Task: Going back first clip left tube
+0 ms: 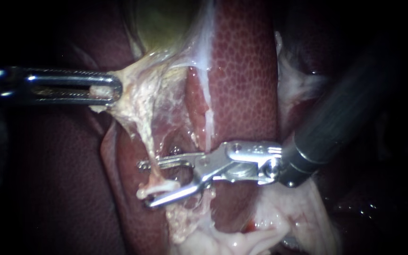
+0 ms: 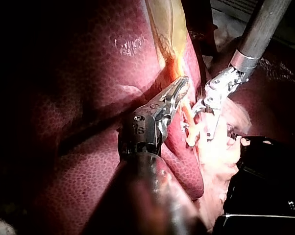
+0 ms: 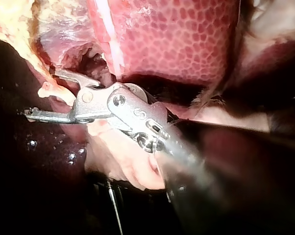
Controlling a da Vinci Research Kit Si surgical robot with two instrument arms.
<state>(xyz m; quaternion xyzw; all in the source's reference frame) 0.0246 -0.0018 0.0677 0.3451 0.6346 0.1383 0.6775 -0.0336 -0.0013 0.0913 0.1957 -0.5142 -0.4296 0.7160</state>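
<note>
From the endoscope, the left instrument (image 1: 114, 89) comes in from the left. Its shaft is cut off by the edge and is lost in the dark. Its jaws are squeezed tight on pale tissue (image 1: 133, 92) just below the gallbladder (image 1: 161, 23). The right instrument (image 1: 144, 184) has its jaws spread wide. The tube (image 1: 159, 188) is between them, beside the liver (image 1: 246, 85). I cannot tell if a clip is on the tube. There is open room to the left of those jaws, over dark liver. From the left wrist, the left shaft hides much of the liver. The two instruments are near each other but apart. From the right wrist, the tube's end sits between the spread jaws. The shaft is a blur, and under it all is dark.
</note>
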